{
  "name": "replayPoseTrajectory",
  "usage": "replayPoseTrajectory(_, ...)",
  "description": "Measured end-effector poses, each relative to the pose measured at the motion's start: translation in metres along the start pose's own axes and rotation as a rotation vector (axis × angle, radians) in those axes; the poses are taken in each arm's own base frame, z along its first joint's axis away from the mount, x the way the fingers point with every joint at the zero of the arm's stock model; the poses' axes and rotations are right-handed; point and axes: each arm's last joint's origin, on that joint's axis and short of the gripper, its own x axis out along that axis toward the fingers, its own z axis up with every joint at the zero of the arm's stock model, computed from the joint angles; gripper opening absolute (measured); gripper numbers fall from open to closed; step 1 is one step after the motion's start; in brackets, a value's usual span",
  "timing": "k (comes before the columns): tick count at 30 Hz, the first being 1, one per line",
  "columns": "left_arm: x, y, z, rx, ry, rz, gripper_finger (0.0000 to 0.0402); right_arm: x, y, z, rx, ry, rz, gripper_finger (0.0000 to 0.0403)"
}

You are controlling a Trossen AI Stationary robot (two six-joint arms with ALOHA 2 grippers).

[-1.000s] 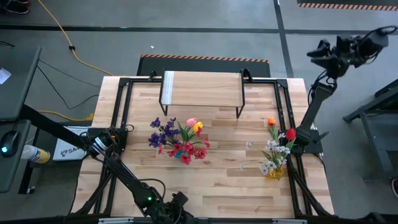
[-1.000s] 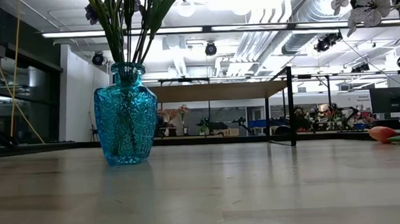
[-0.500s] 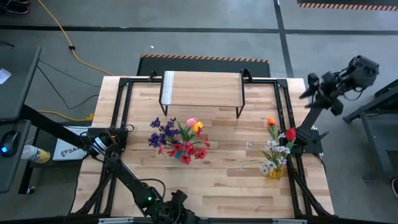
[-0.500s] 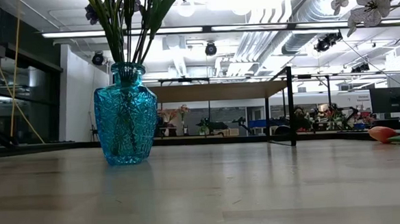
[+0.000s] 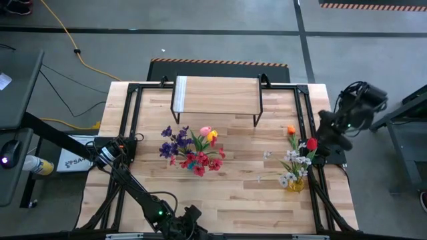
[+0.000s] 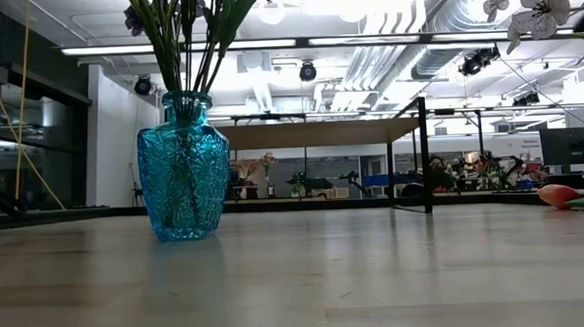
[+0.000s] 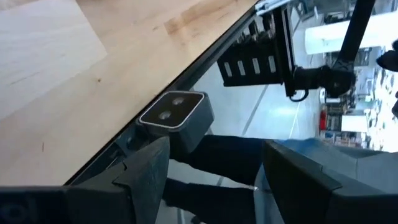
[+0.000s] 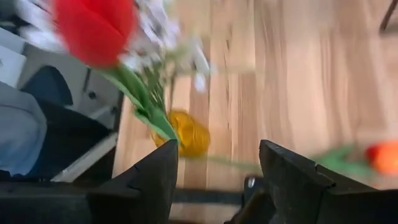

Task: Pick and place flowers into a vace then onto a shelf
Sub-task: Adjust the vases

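Observation:
A bunch of purple, red, pink and yellow flowers [image 5: 191, 151] stands in a blue glass vase [image 6: 182, 169] near the table's middle. White blooms and a red tulip [image 5: 311, 143] stand in a small yellow vase [image 5: 295, 183] by the right edge; the right wrist view shows that tulip [image 8: 93, 25] and vase [image 8: 189, 134]. An orange flower [image 5: 291, 131] lies on the table beside them. My right gripper [image 8: 217, 186] is open, just right of these flowers and above them, touching nothing. My left gripper [image 7: 214, 180] is open, parked off the near edge [image 5: 190, 220]. The shelf [image 5: 217, 95] stands at the far side.
A black metal frame [image 5: 130, 120] runs around the tabletop. The low camera's housing [image 7: 177, 112] sits at the near edge by my left gripper. Bare planks [image 5: 247, 153] lie between the two vases. The shelf's black leg [image 6: 425, 157] stands beyond the blue vase.
My right arm has swung from high beyond the table's far right corner down and toward the near side, ending beside the red tulip and yellow vase at the right edge. The flowers and vases have stayed in place.

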Motion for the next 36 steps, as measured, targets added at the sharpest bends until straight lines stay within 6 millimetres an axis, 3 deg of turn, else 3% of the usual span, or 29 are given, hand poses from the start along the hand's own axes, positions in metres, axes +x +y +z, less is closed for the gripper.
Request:
replayPoseTrajectory(6, 0.000, 0.000, 0.000, 0.001, 0.000, 0.000, 0.0287, 0.031, 0.000, -0.012, 0.201, 0.121, -0.084, 0.0216)
replayPoseTrajectory(10, 0.000, 0.000, 0.000, 0.001, 0.000, 0.000, 0.0287, 0.041, -0.002, -0.015, 0.248, 0.134, -0.125, 0.0216)
replayPoseTrajectory(24, 0.000, 0.000, 0.000, 0.001, 0.000, 0.000, 0.0287, 0.042, -0.002, -0.013, 0.552, 0.029, -0.166, 0.0216)
replayPoseTrajectory(36, 0.000, 0.000, 0.000, 0.027, -0.001, 0.001, 0.0287, 0.044, 0.003, -0.008, 0.578, -0.062, -0.121, 0.0216)
